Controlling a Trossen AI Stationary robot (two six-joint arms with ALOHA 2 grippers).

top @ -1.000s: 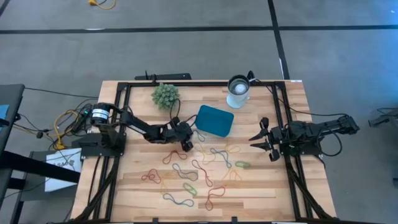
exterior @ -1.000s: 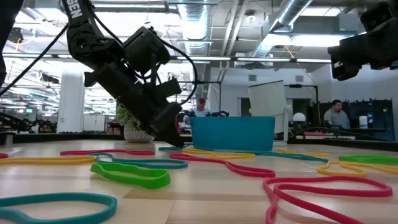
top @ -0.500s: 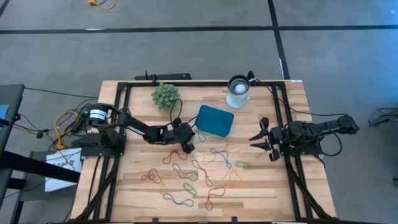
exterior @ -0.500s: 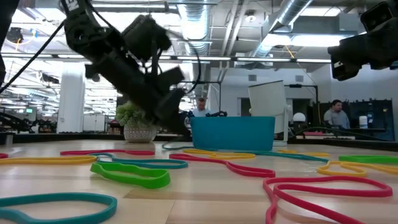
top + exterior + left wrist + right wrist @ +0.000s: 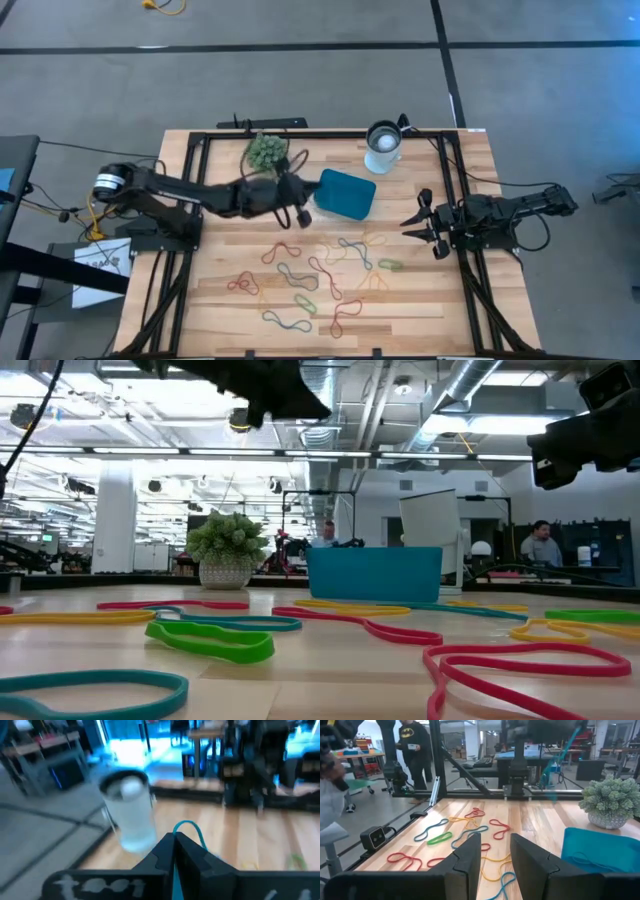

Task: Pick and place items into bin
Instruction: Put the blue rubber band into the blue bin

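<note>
- While the left gripper (image 5: pixel 303 192) hangs above the table just beside the left edge of the small shallow teal-blue rectangular bin (image 5: pixel 346 194), its fingers are pressed tight together on a thin teal rubber-band loop (image 5: pixel 187 826), which curls up out of the tips in the left wrist view; a pinch that hard suits so thin and floppy a thing.
- It is lifted clear of the tabletop, likely so the dangling band does not drag the others along on the way to the bin.
- Most of the coloured rubber-band loops (image 5: pixel 300 280) (red, blue, green, yellow, orange) lie scattered flat on the pale wooden table (image 5: pixel 220 320) in front of the bin, well apart from it, so the job looks far from finished.
- One thin blue loop (image 5: pixel 590 857) appears to lie inside the bin, judging by the right wrist view.
- At the table's right side the right gripper (image 5: pixel 412 224) waits with fingers spread, holding nothing, probably to keep out of the left arm's path.
- Behind the bin stand a spiky green potted plant (image 5: pixel 265 151) and a white round cup with a dark rim (image 5: pixel 383 144), both untouched.
</note>
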